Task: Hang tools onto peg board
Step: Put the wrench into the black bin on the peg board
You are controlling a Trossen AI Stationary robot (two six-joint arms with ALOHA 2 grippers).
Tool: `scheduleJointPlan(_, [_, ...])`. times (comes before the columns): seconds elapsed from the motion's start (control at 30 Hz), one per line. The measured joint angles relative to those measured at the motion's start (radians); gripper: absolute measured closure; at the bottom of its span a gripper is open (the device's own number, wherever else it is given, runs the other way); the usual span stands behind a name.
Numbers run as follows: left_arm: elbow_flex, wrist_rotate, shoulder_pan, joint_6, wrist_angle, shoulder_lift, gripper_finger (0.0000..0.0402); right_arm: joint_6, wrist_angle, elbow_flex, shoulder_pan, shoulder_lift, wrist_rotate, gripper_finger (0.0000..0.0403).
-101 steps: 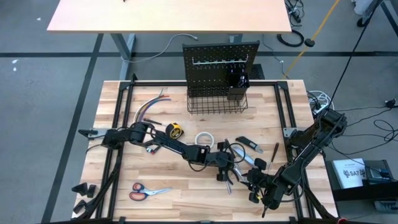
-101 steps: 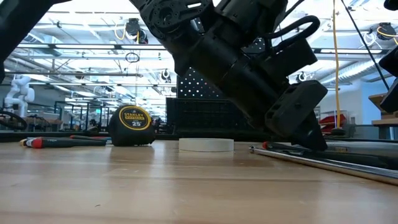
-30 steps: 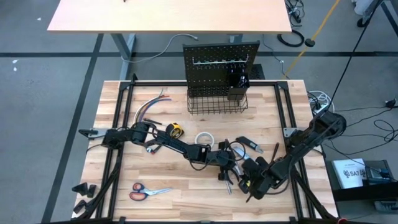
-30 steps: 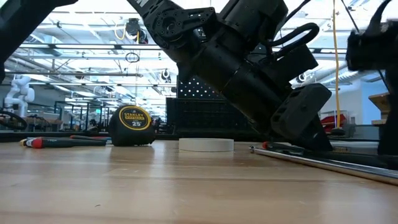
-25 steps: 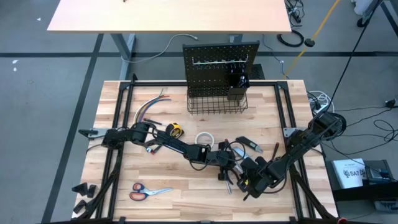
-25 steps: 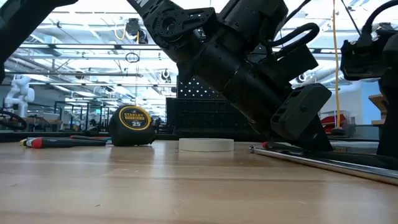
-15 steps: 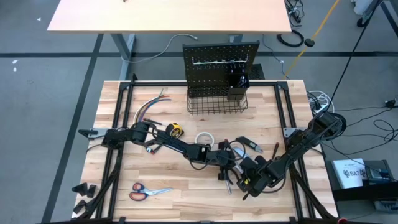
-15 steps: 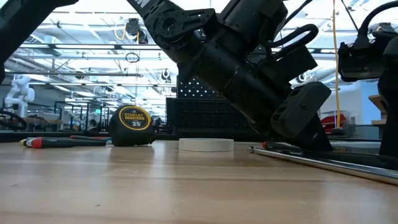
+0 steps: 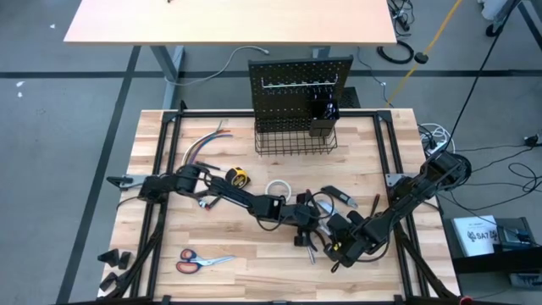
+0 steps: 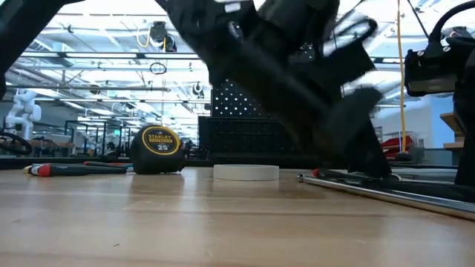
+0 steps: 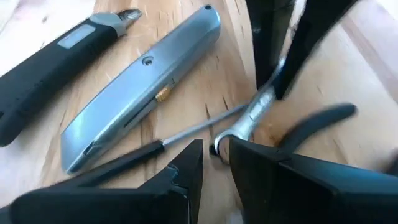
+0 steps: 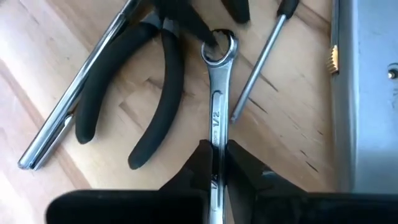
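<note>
A silver wrench (image 12: 215,106) is among a cluster of tools at the table's right centre: black-handled pliers (image 12: 149,93), a blue-grey knife (image 11: 140,87) and a thin screwdriver (image 12: 258,68). My left gripper (image 11: 214,152) reaches in from the left (image 9: 309,235), part open just above the wrench's ring end. My right gripper (image 12: 214,158) comes from the right (image 9: 336,248) and is shut on the wrench's shaft. The peg board (image 9: 301,80) stands upright at the far edge with its wire basket (image 9: 295,140). My left gripper has its two fingertips by the wrench's ring end (image 11: 217,146), coming slanting down from the table's left. One fingertip (image 12: 202,36) is above the ring's rim. Whether the wrench is clear of the table, I cannot tell. My right gripper pinches the wrench's shaft (image 12: 215,134) between its two fingers, on the half away from the ring end. The fingers lie along the shaft, and the ring end (image 12: 219,46) points away from them toward my left gripper.
A yellow tape measure (image 9: 240,177), a white tape roll (image 9: 278,188) and coloured wires (image 9: 203,146) lie left of centre. Orange-handled scissors (image 9: 201,261) lie near the front left. A screwdriver (image 9: 373,207) lies to the right. Black frame rails (image 9: 389,144) border the table.
My right gripper has moved down to the table. My left arm has started to move: it is blurred in the low view, and its elbow has shifted slightly toward the far edge.
</note>
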State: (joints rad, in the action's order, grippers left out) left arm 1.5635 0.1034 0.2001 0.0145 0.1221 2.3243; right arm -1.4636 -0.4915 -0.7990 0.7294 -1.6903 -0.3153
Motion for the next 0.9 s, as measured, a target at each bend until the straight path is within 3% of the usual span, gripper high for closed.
scheduleJointPlan(0.23, [-0.029,0.006,0.013,0.035,-0.093,-0.151,0.0315,0.008,-0.008,0.006,0.043,0.069,-0.042,0.0401])
scheduleJointPlan(0.37, [-0.110,0.066,0.027,0.076,-0.050,-0.234,0.0315,0.010,-0.015,0.006,0.080,0.115,-0.165,0.0401])
scheduleJointPlan(0.57, [-0.380,0.146,0.030,0.074,0.186,-0.443,0.0315,0.066,-0.018,0.005,0.121,0.229,-0.397,0.0401])
scheduleJointPlan(0.7, [-0.590,0.161,0.028,0.049,0.434,-0.592,0.0315,0.119,-0.027,0.004,0.125,0.327,-0.579,0.0401])
scheduleJointPlan(0.9, [-0.817,0.164,0.027,0.024,0.764,-0.676,0.0315,0.329,-0.011,0.004,0.076,0.498,-0.869,0.0401])
